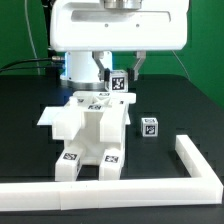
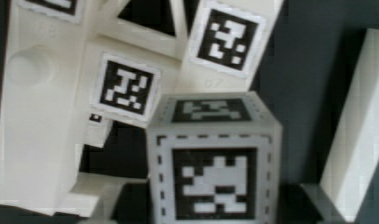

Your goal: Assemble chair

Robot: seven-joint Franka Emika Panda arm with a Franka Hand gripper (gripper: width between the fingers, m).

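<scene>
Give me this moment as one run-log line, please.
gripper: over chair, holding small tagged piece | loose cube: on table

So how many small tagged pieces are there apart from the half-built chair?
2: a loose piece stands on the table at the exterior view's right of the chair; a held piece sits in the hand above the chair's back. More may hide behind it.
</scene>
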